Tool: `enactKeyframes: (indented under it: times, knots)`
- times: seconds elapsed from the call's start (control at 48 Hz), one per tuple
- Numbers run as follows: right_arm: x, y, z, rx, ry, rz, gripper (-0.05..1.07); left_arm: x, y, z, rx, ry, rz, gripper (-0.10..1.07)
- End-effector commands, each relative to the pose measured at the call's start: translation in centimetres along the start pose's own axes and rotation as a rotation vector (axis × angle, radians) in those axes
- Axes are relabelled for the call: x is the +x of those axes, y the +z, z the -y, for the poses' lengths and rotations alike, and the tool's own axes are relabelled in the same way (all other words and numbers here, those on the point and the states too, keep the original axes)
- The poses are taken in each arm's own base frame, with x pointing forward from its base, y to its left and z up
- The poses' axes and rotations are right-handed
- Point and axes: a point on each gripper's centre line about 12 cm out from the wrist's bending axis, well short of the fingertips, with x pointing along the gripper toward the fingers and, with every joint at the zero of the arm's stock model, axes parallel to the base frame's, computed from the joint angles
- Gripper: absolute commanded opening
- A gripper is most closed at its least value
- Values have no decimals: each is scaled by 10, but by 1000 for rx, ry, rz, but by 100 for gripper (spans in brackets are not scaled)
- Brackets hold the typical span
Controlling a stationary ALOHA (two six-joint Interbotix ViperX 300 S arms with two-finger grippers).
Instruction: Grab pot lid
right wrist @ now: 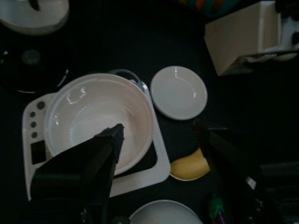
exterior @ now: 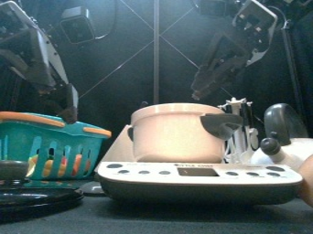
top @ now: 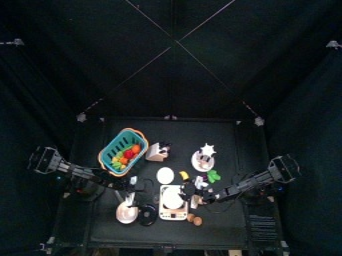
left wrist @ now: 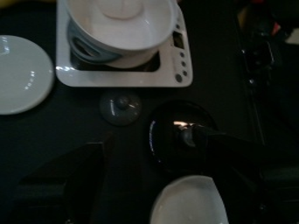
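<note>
**Left arm.** Comes in from the left of the desk. Left gripper (exterior: pixel 64 105) hangs above the desk beside the basket, jaws spread wide and holding nothing.

**Teal basket** (top: pixel 122 152). At the left rear of the desk, with orange and red pieces inside.

**Pan** (top: pixel 130 213). A round, hollow, pale tan pan standing on the desk at the left front, nearer the front edge than the basket and just left of the scale. In the left wrist view it (left wrist: pixel 193 199) lies below the wide-open jaws. No jaw touches it.

**Black disc** (left wrist: pixel 187 144). Round, dark and glossy, lying flat between the pan and the scale. It is near both, but whether it touches either cannot be told.

**Small clear knobbed piece** (left wrist: pixel 121 108). Lies on the desk just beside the scale's corner.

**White box** (top: pixel 158 152). At the rear, just right of the basket.

**Plain white round disc** (right wrist: pixel 181 92). Lies flat on the desk behind the scale, close to its edge.

**White scale** (exterior: pixel 196 178). At the front centre, with its button row facing the front edge. A pale bowl (exterior: pixel 178 132) stands on it.

**Yellow piece** (right wrist: pixel 191 164). On the desk, just beside the scale's rear right corner.

**Right arm.** Comes in from the right. Right gripper (right wrist: pixel 162 136) hangs high above the right side of the scale, jaws parted and gripping nothing.
</note>
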Motion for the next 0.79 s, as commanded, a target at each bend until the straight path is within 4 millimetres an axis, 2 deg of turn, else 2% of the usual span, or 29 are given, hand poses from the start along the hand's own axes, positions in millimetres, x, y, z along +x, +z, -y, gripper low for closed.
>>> enactKeyframes:
  times: [0.0,0.146,0.292,0.5,0.771]
  knots:
    - [-13,8,5,31,4,31,95,1,9,19,106,-29,33,102]
    - [-21,6,13,46,-2,40,95,16,9,36,188,-28,80,102]
    - [-24,6,15,57,0,42,95,43,6,48,198,-31,65,102]
    - [-22,3,15,66,-4,28,95,73,-1,53,184,-36,-21,102]
    - [-21,-1,16,69,-7,15,95,83,-14,51,182,-42,-99,101]
